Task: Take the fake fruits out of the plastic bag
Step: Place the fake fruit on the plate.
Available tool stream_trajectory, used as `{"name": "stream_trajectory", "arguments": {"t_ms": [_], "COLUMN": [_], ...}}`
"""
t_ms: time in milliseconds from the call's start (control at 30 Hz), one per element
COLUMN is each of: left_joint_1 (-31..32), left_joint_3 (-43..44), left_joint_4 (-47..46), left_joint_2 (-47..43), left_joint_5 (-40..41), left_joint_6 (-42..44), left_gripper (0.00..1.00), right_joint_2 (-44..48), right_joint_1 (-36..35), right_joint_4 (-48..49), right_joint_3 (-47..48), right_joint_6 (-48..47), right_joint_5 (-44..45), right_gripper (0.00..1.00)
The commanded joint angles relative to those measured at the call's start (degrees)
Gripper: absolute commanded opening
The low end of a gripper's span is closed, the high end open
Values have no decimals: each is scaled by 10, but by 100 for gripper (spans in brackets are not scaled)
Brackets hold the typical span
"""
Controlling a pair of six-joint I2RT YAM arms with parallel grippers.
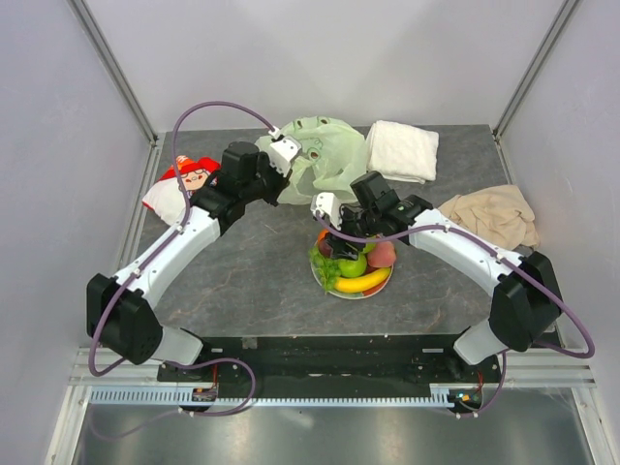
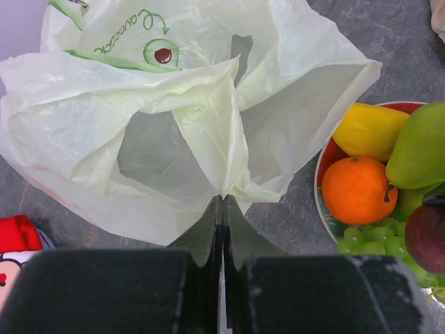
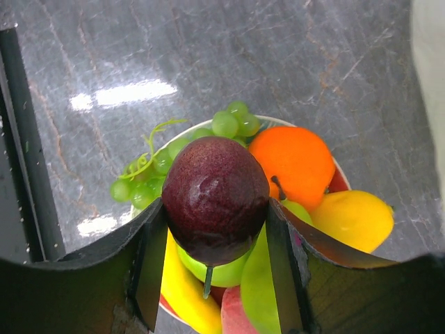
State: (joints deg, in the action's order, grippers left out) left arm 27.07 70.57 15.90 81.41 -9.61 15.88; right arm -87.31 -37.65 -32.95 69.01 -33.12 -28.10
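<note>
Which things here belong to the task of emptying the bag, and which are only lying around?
Belong to the job:
plastic bag, pinched by the left gripper
dark plum, held in the right gripper
other fake fruits on the plate

Lying about:
white towel
beige cloth
snack packet

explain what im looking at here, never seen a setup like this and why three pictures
These are two robot arms bolted to a table, each ending in a two-finger gripper. One picture looks down from above; the other two come from cameras on each wrist. The left gripper is shut on an edge of the plastic bag. The right gripper holds a dark plum above a plate already piled with fake fruits: an orange, grapes, a banana. A white towel, a beige cloth and a snack packet also lie on the table.
</note>
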Motion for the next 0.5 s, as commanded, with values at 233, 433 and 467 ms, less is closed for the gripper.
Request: {"name": "stream_trajectory", "arguments": {"t_ms": [233, 433, 467], "left_joint_1": [-3, -4, -4], "left_joint_3": [-11, -10, -10], "left_joint_4": [-11, -15, -15], "left_joint_2": [-28, -22, -21], "left_joint_5": [-23, -19, -19], "left_joint_6": [-8, -2, -1], "left_gripper": [2, 2, 2], "right_joint_2": [-5, -11, -10], "right_joint_1": [-2, -2, -2], "right_joint_4": [36, 18, 17], "right_joint_3": [-5, -9, -10], "right_joint_6": [13, 3, 1], "right_joint_5": [40, 36, 34], "right_gripper": [55, 57, 57]}}
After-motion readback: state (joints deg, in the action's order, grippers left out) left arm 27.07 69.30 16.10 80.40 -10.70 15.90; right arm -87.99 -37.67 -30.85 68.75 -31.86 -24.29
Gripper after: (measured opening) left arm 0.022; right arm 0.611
